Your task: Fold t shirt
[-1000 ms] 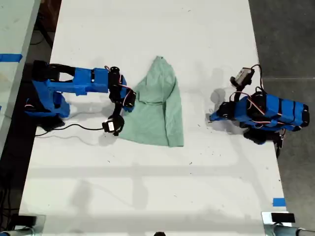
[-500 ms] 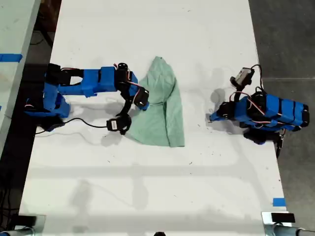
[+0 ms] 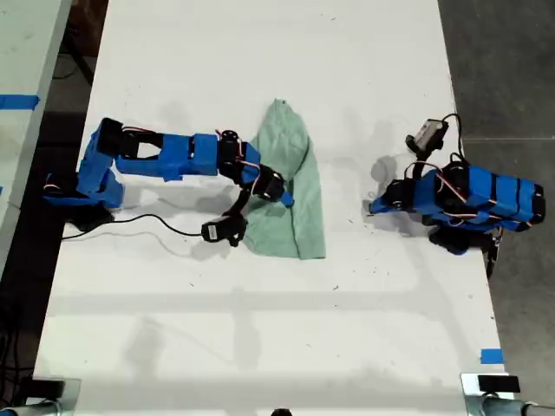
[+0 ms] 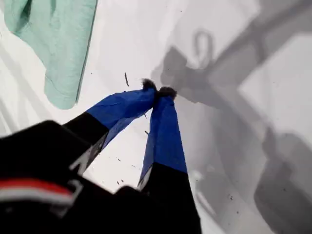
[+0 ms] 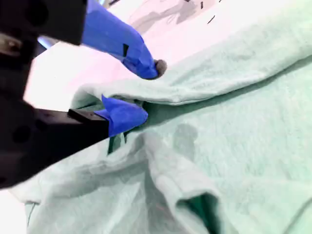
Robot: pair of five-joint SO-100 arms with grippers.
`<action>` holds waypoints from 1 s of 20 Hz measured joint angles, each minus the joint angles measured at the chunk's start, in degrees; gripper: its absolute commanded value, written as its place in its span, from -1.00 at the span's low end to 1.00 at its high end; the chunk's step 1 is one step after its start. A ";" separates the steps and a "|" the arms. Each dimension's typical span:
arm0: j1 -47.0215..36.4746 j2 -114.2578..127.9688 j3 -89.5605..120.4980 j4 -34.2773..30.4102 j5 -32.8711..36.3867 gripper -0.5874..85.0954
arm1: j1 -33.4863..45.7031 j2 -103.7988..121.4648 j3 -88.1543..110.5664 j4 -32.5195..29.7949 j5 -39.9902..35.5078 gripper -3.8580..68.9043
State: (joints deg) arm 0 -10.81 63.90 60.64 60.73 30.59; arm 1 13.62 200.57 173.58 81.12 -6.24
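**Q:** Where is the t shirt?

**Me:** The t shirt lies on the white table, near the middle of the exterior view, between my two arms. It is bunched into a long, narrow shape, with a pointed end toward the top of that view and a wider hem toward the bottom. The cloth is wrinkled, with overlapping layers.

**Q:** Second gripper?

**Me:** My second gripper is at the t shirt, on the arm reaching in from the exterior view's left. In the second wrist view, one blue finger sits under a raised fold of mint cloth and the other is above it. The fold is between them, and the jaws are partly open around that edge and still opening. In the exterior view, this gripper covers the garment's edge on the view's left side. A black cable trails across the table from that arm.

**Q:** First gripper?

**Me:** My first gripper has its blue fingers pressed tip to tip with nothing between them. It hangs over bare table. A corner of the t shirt appears at the edge of the first wrist view, well apart from the tips. In the exterior view, this arm sits folded back on the view's right side, clear of the cloth.
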 measured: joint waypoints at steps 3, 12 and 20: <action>0.53 -0.62 -0.18 -2.99 -0.62 -0.68 | 0.00 0.00 0.00 0.00 0.00 -0.85; 1.41 9.49 -0.79 2.64 -4.48 -0.74 | 0.00 0.00 0.00 0.00 0.00 -0.86; -1.67 13.18 19.78 12.57 -17.05 -0.75 | 0.00 0.00 0.00 0.00 0.00 -0.86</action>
State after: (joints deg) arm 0 -12.48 77.08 80.42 73.30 13.54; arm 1 13.62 200.57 173.58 81.12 -6.24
